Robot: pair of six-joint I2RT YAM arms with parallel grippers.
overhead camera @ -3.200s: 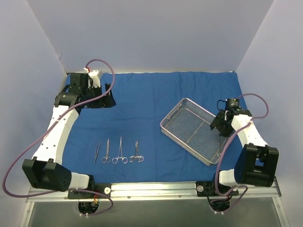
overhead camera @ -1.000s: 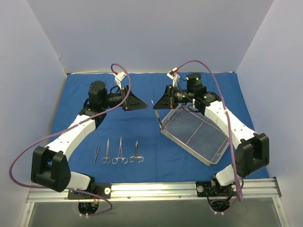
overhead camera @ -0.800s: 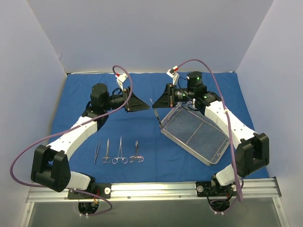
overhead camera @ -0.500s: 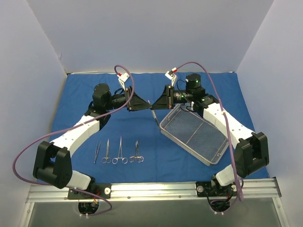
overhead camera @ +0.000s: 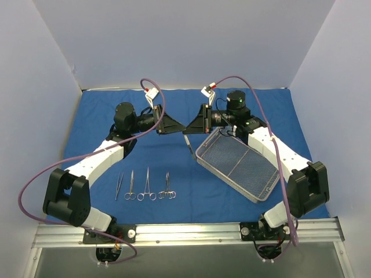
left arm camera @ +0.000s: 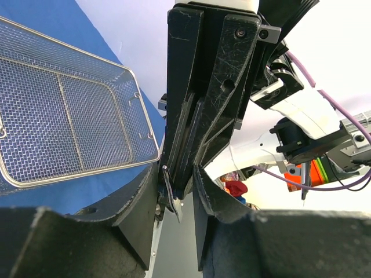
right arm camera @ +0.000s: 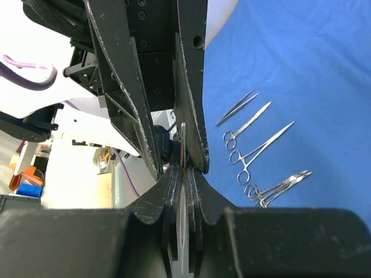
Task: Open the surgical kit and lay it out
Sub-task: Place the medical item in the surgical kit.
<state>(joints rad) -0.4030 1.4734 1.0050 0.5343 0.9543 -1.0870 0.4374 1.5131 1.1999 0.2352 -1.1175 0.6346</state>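
- Wire-mesh tray: rectangular, silver, lies skewed on the right half of the cloth; taken as the landmark for the entries below
- Blue cloth wrap: spread flat under the tray and reaching well out to the tray's left, far and near sides
- Right gripper: raised above the cloth just off the tray's left short end; jaws pressed together, pinching a slim steel instrument that hangs down beside that end of the tray
- Left gripper: tip to tip with the right gripper, on the side away from the tray; jaws partly spread, one finger on each side of the held instrument, with a gap showing between them
- Tweezers: flat on the cloth, well left of the tray, outermost in a row of four
- Three ring-handled forceps: side by side between the tweezers and the tray, rings toward the near edge
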